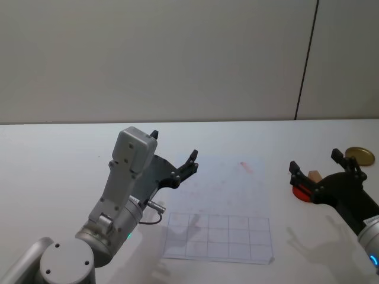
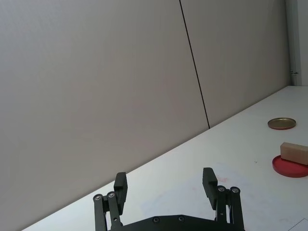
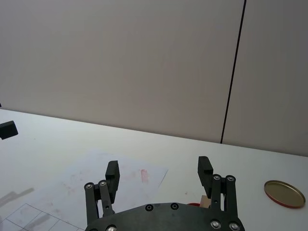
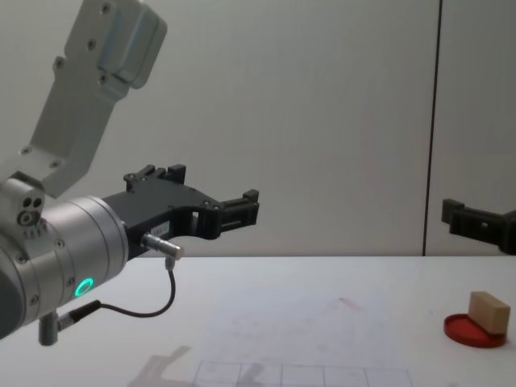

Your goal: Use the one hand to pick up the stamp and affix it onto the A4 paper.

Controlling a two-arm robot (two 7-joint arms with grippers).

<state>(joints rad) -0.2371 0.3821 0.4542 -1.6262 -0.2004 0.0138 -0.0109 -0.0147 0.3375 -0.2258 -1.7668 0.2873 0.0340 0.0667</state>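
The stamp [image 1: 312,176] is a light-tan wooden block lying on a flat red disc [image 1: 302,192] at the table's right; it also shows as stamp [image 4: 490,310]. My right gripper [image 1: 315,161] hovers open high above the table, nothing between its fingers; in its wrist view the right gripper [image 3: 159,168] is spread wide, with the stamp [image 3: 206,201] peeking beside one finger. The A4 paper [image 1: 219,207] lies at the table's middle, its grid lines toward me. My left gripper [image 1: 173,155] hangs open over the paper's left edge, a looped black cable at its wrist.
A round gold lid [image 1: 360,155] lies at the far right behind the red disc. A grey wall rises behind the table's far edge. Bare white tabletop [image 1: 59,154] stretches left of the paper.
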